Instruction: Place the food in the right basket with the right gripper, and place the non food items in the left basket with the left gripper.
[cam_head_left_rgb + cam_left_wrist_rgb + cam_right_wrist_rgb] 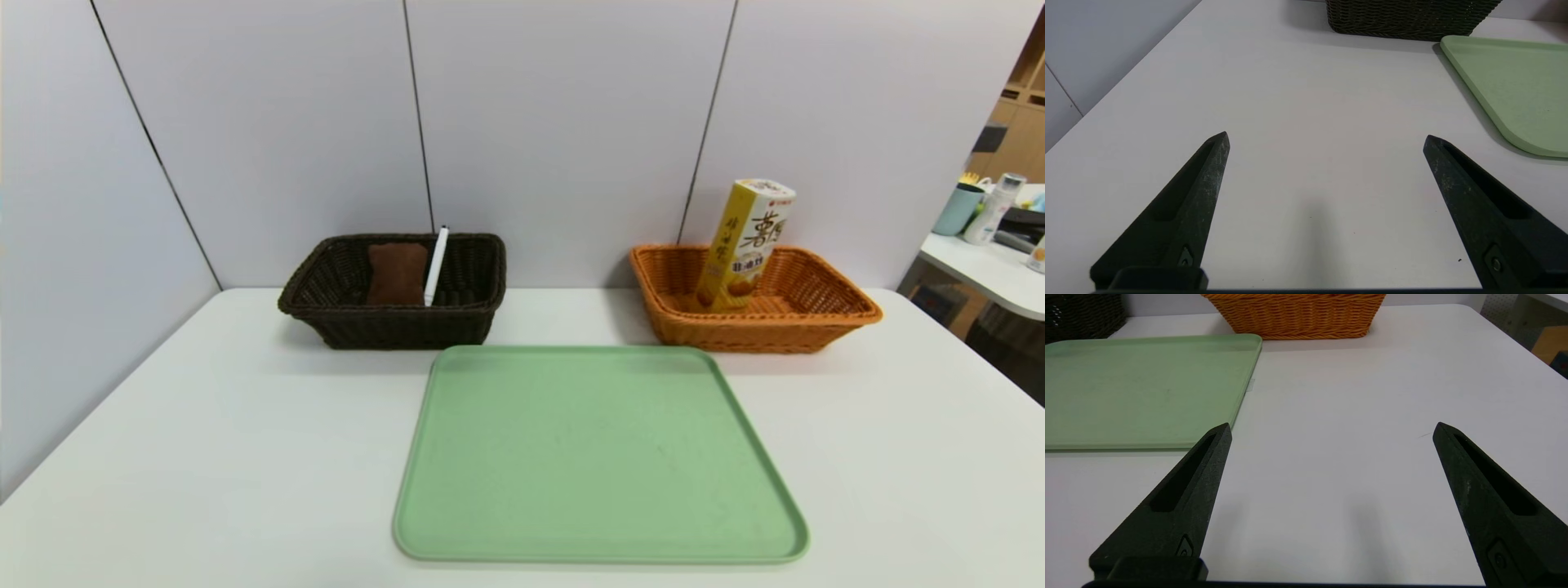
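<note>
While your two arms sat low over the white counter (204,457), neither showed in the head view, and each pincer held nothing. Your left pincer (1326,141) was spread wide and released above bare counter, with the dark basket (1408,18) well ahead of it and the corner of the green tray (1515,81) off to one side. Your right pincer (1332,430) was likewise released, its jaws far apart over bare counter, with the orange basket (1294,314) well ahead and the tray beside it.

You could see in the head view that the snack box (744,245) stood inside the orange basket (816,314), leaning back toward the wall, well apart from your right pincer. The brown towel (397,273) lay in the dark basket (326,322), and the white marker (436,265) leaned just beside the towel, its upper end resting against the basket's far rim. Both were well apart from your left pincer.

The tray (596,449) lay on the counter between and in front of the two baskets, with nothing on it. At the far right edge, a second desk carried a cup (957,208) and a bottle (992,208).
</note>
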Robot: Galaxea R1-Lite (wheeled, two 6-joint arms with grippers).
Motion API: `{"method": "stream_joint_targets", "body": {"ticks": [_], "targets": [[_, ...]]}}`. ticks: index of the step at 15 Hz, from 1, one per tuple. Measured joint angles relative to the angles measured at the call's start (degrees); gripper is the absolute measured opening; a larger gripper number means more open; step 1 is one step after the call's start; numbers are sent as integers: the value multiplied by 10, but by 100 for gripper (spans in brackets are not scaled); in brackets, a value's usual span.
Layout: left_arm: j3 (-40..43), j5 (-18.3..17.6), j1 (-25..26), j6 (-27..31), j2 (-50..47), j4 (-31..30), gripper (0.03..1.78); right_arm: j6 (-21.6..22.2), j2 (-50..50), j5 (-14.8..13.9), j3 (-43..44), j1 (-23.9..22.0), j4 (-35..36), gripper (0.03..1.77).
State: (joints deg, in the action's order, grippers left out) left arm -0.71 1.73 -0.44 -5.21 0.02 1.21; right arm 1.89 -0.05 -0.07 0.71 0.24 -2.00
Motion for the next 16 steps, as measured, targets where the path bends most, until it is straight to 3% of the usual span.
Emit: {"method": "stream_joint_targets", "body": {"ticks": [16], "targets": [[0,0,0,0,0,0,169,1,0,0,-1,0,3,170]]}}
